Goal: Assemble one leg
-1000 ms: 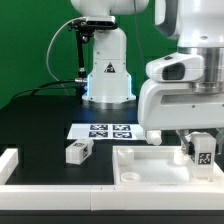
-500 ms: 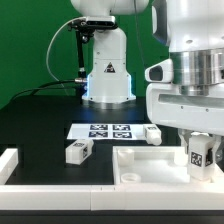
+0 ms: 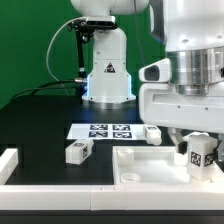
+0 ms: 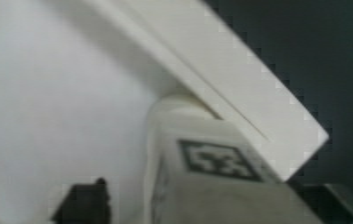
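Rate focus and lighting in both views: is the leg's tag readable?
Exterior view: evenly lit, fairly sharp; the tag on the leg in the gripper shows distinctly, the white panel looks washed out. Wrist view: soft and out of focus; the tag's edges smear, the fingertips are dark blurs.

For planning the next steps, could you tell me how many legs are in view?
3: two loose legs lie on the black table; the held leg is in the end effector over the white panel. Others may be hidden.

No readable text; square tags mark the leg and the marker board.
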`<state>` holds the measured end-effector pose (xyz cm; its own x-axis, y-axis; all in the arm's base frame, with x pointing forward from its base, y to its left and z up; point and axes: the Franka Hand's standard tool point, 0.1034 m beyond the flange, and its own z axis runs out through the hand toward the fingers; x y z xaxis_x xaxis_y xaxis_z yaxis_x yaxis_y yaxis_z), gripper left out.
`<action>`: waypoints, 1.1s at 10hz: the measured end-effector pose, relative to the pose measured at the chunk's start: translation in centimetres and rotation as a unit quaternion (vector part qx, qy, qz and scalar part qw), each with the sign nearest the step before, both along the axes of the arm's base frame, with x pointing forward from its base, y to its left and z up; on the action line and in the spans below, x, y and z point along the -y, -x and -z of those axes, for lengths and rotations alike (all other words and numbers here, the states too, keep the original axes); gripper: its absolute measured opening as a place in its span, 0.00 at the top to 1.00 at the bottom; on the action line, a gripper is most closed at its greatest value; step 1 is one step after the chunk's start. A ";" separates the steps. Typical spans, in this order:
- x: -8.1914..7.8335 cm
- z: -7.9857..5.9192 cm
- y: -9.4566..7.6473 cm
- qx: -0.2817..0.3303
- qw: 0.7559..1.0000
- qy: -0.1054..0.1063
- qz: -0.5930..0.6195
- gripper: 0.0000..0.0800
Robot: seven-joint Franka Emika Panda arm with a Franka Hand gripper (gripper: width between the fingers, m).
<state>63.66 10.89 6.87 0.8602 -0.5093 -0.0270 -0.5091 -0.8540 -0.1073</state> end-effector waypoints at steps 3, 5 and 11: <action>0.0 0.1 0.1 0.009 0.994 0.005 -0.110 0.20; 0.3 -0.2 -0.5 0.039 0.956 0.028 -0.291 0.19; 0.2 -0.5 -1.0 0.055 0.907 0.046 -0.415 0.60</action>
